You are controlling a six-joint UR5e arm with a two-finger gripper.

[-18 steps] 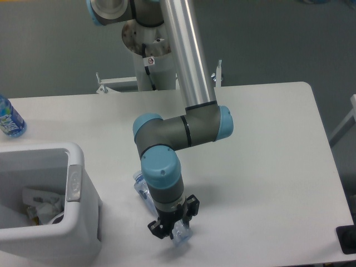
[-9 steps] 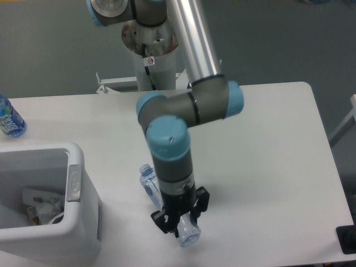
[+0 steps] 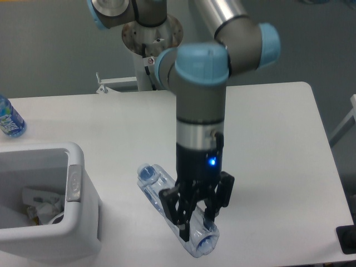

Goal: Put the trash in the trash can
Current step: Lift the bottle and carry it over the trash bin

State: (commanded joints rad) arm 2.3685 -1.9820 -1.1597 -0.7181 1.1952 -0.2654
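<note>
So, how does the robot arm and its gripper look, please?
The arm has grey cylindrical segments with pale blue joint caps and a silver metal tube on the upper link. The wrist shows a silver band and a small blue light. The gripper is black, with two fingers.

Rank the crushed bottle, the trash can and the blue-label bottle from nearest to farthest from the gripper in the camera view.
1. Crushed bottle, held between the fingers of the gripper.
2. Trash can, to the image left.
3. Blue-label bottle, at the far left edge.
</note>
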